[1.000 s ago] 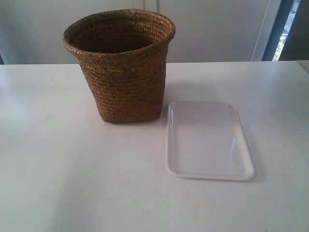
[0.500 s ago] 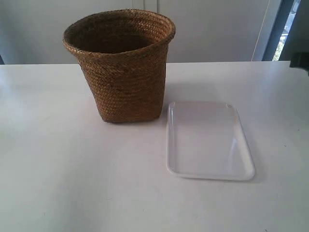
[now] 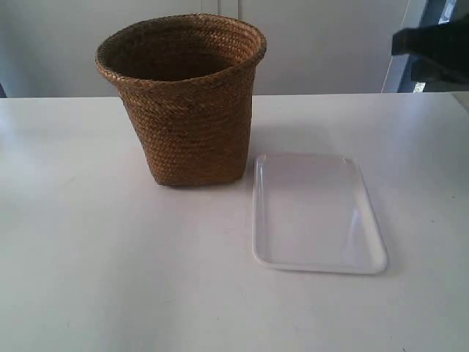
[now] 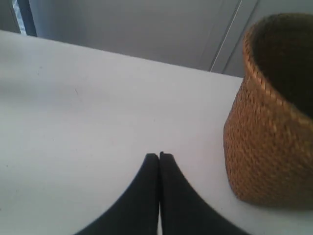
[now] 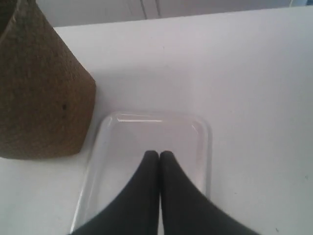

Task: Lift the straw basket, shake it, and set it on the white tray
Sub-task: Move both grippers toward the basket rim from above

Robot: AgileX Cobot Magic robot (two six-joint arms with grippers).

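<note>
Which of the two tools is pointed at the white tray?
The right tool: its shut tips overlap the white tray in its wrist view. The left tool faces the table beside the straw basket.

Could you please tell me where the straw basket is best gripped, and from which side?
I would pinch the flared rim of the straw basket from above, one finger inside and one outside: it stands upright with an open mouth, and its body looks too wide to span.
</note>
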